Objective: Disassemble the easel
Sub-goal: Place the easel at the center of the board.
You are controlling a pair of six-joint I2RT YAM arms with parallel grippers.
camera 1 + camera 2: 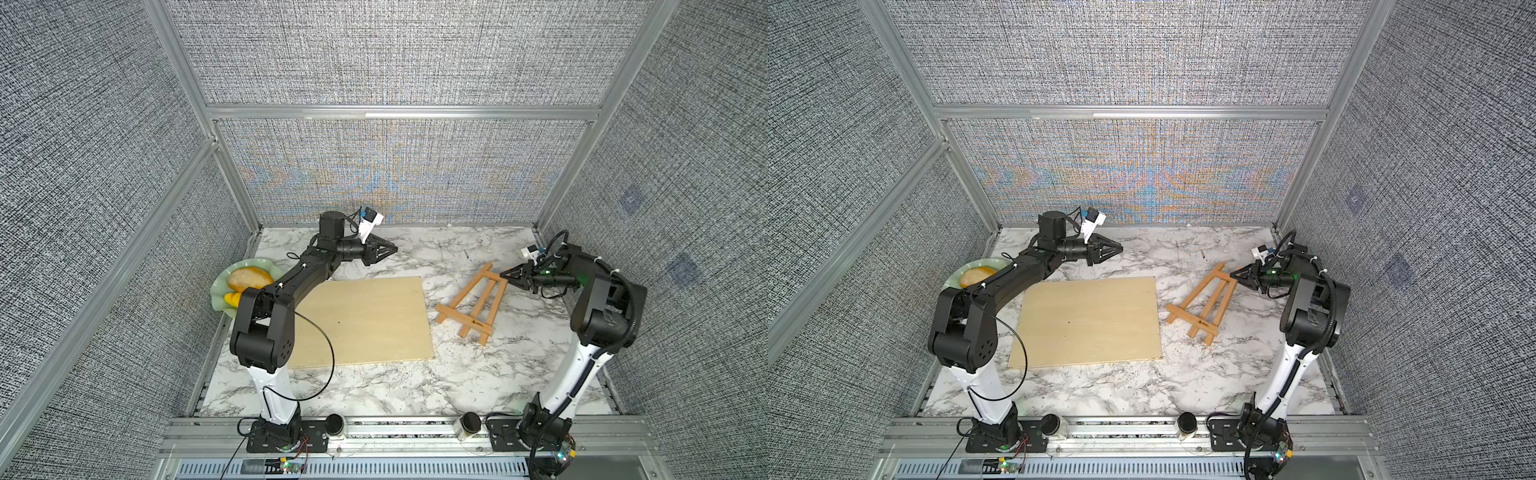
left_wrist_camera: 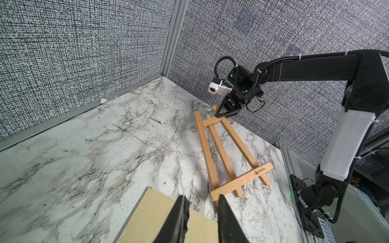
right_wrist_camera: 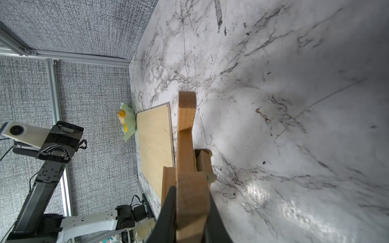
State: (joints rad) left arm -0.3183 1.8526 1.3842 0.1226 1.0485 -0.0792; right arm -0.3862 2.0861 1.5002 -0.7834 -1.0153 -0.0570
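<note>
Nearest, on the marble tabletop [image 1: 374, 386], a plywood board [image 1: 365, 320]; just right of it, not touching, the easel [image 1: 478, 309] lying flat, logo ledge bar [image 1: 465, 318] nearest, top end pointing away; beyond the board's left side, a green plate [image 1: 220, 286] with a bread roll [image 1: 249, 278]; pinches the easel's top end with the right gripper [image 1: 503, 274], jaws nearly closed on the wood; holds the left gripper [image 1: 395, 249] above the tabletop, jaws slightly parted, empty.

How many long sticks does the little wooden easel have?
3 on the easel: the first stick nearest the plywood board, the middle stick, and the outer stick farthest from it. More may hide underneath.
</note>
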